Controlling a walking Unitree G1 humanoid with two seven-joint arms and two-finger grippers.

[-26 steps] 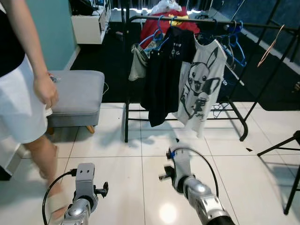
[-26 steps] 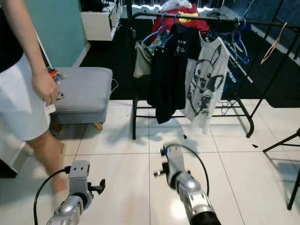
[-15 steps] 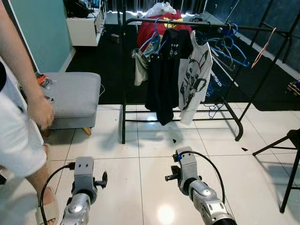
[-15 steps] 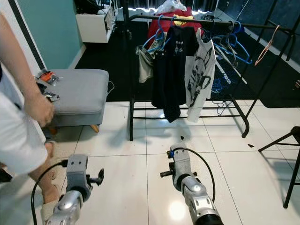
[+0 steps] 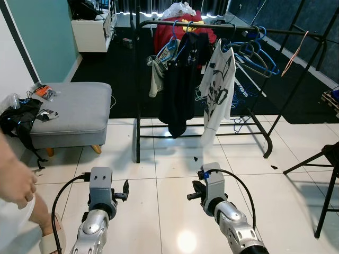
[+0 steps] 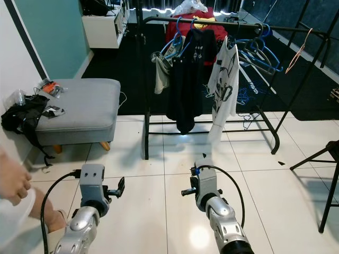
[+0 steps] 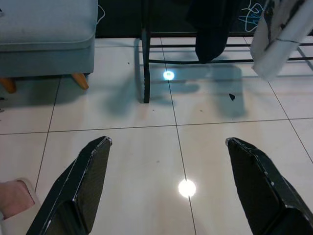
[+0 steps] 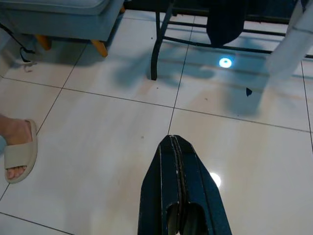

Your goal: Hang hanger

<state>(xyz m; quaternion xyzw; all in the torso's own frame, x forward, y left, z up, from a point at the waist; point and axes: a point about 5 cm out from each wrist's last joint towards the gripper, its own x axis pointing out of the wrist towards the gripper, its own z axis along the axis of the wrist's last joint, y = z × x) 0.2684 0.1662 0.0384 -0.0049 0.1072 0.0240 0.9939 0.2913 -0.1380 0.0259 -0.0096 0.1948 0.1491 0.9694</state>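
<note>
A black clothes rack (image 5: 139, 90) stands ahead on the white tiled floor. On its rail hang a black shirt (image 5: 183, 74), a white printed shirt (image 5: 216, 87), a red garment (image 5: 177, 34) and several bare blue hangers (image 5: 259, 55). A thin orange hanger (image 5: 294, 50) hangs on a second rail to the right. Both arms are held low over the tiles. My left gripper (image 7: 167, 141) is open, its fingers (image 7: 88, 171) spread wide with only floor between them. My right gripper (image 8: 173, 139) is shut with nothing in it.
A grey ottoman (image 5: 74, 108) stands at the left with black cloth (image 5: 18, 119) and small items on it. A person's hand (image 5: 16, 182) and sandalled foot (image 8: 17, 152) are close at my left. A black stand (image 5: 328, 174) is at the right.
The camera has barely moved, so the scene has hardly shifted. The person has moved off to the left edge, uncovering the ottoman's left end and the black cloth. My left gripper has risen a little; my right has barely moved.
</note>
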